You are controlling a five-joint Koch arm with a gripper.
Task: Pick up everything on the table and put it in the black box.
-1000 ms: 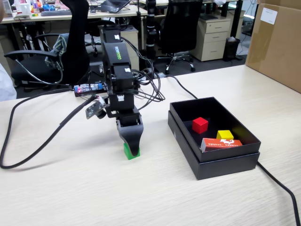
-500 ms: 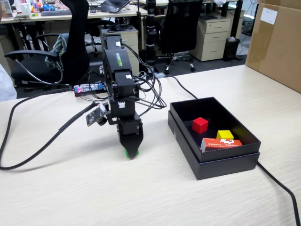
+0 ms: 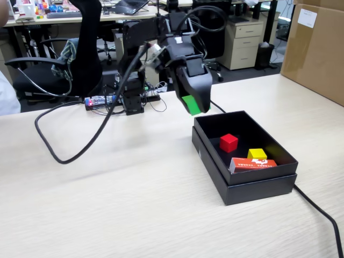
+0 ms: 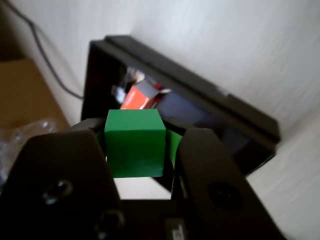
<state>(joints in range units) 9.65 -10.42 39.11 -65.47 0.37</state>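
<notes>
Gripper (image 4: 137, 150) clamped on green cube (image 4: 135, 144), held in the air above the counter (image 3: 107, 204) just beside the box's (image 3: 258, 188) far left corner in the fixed view. Cube looks light, rigid, smooth-faced; flat opposite faces are the right hold, could slip if tilted. In the box: red cube (image 3: 228, 142), yellow cube (image 3: 257, 153), orange carton (image 3: 252, 164)

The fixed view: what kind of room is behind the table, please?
Probably an office or lab workspace. Behind the light beige wood-grain table stand a black swivel office chair, a beige drawer cabinet under a desk, and a large brown cardboard carton at the right.
</notes>
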